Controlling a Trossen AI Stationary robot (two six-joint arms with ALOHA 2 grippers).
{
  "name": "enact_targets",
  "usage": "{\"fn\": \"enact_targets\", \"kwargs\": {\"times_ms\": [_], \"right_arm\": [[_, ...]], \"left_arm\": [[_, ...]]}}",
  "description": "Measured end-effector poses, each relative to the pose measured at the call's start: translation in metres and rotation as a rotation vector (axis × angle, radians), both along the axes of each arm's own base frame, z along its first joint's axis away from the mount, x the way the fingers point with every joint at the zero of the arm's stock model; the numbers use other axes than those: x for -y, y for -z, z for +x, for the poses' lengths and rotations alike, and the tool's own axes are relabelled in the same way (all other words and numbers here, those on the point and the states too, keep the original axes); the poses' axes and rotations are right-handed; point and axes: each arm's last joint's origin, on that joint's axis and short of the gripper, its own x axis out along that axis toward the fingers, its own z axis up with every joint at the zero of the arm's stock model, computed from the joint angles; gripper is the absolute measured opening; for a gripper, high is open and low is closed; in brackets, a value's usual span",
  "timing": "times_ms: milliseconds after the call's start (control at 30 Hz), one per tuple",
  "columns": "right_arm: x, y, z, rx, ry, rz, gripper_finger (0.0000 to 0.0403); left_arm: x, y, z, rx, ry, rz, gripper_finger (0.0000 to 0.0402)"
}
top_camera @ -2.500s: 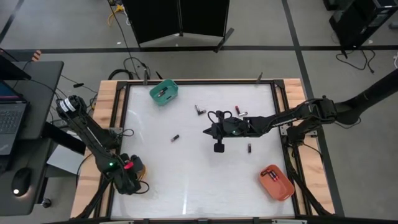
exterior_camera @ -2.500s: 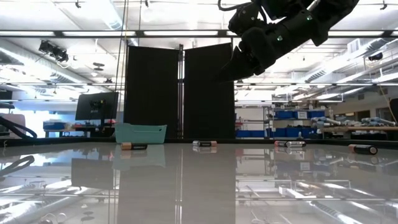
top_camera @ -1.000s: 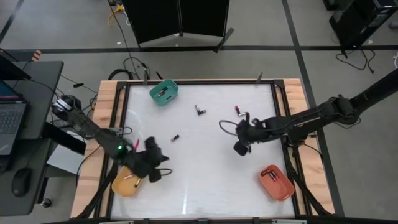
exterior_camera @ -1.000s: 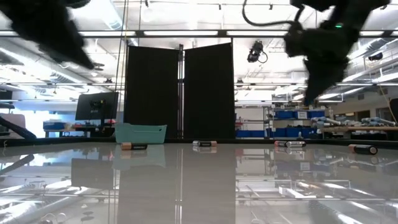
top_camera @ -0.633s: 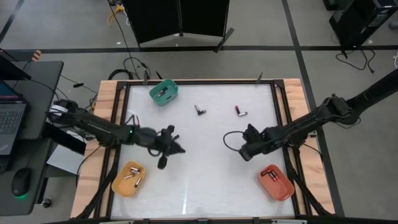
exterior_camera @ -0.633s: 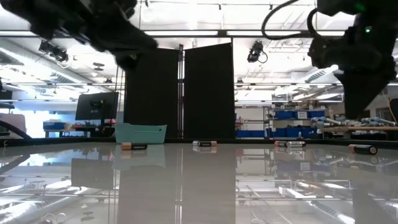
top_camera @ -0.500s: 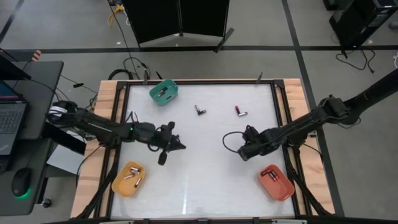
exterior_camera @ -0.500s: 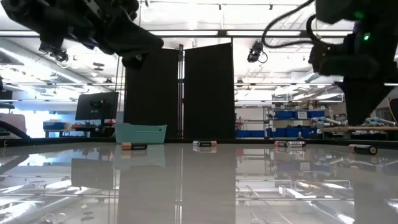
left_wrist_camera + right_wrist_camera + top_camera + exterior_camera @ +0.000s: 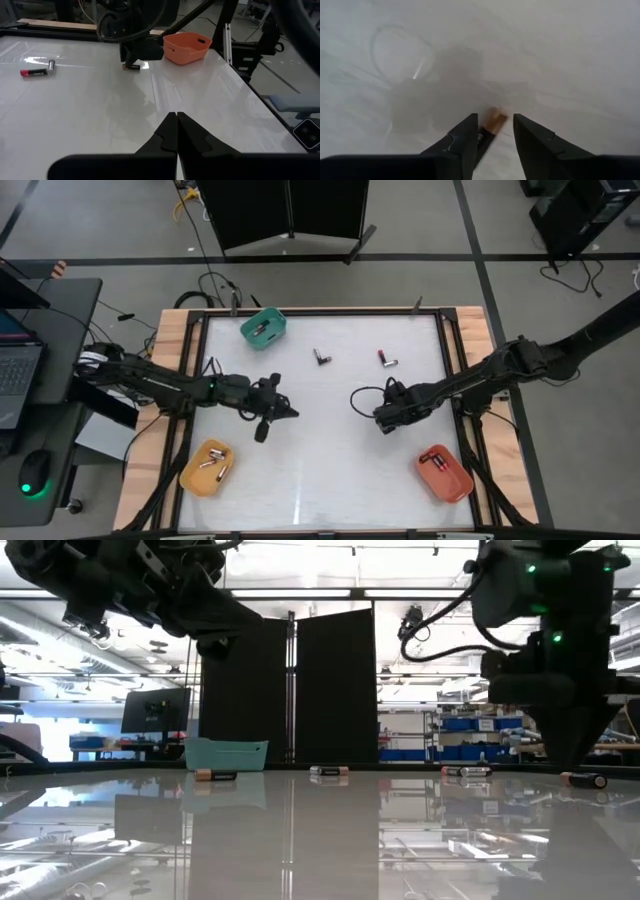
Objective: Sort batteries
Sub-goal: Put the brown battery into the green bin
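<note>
My left gripper (image 9: pixel 283 412) has swung out from the orange bin (image 9: pixel 207 467) to the middle-left of the surface (image 9: pixel 320 470). Its fingers are pressed together with nothing between them, so I judge its last drop is done. The small battery that lay here earlier is now hidden under the arm. Two pairs of batteries (image 9: pixel 321 357) (image 9: pixel 387 360) lie well ahead of both grippers. My right gripper (image 9: pixel 492 131) has come down with its fingers spread, a brown-tipped battery (image 9: pixel 491 121) lying between the tips, not yet clamped. My left gripper waits for this one.
</note>
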Motion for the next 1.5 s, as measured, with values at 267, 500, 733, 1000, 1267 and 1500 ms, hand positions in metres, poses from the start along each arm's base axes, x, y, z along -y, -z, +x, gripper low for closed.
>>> {"fn": "enact_targets", "kwargs": {"times_ms": [267,500,733,1000,1267,1500], "right_arm": [[0.009,0.021,-0.001,-0.021,0.018,0.049,0.0119],[0.01,0.021,-0.001,-0.014,-0.103,0.051,0.006],[0.006,0.01,0.01,-0.017,-0.328,-0.039,0.0058],[0.007,-0.024,0.033,0.258,-0.518,-0.322,0.0058],[0.004,-0.082,0.057,0.731,-0.665,-0.609,0.0058],[-0.004,-0.109,0.069,0.966,-0.769,-0.767,0.0058]], "left_arm": [[0.0,0.001,0.0,-0.016,-0.007,-0.02,0.0005],[0.0,0.0,0.0,-0.004,-0.018,-0.02,0.0005],[-0.001,-0.005,0.008,0.123,-0.048,0.021,0.0005],[-0.006,0.013,0.034,0.323,-0.041,0.015,0.0005],[-0.018,0.018,0.053,0.365,-0.092,-0.026,0.0022],[-0.015,-0.001,0.066,0.432,-0.014,-0.014,0.0056]]}}
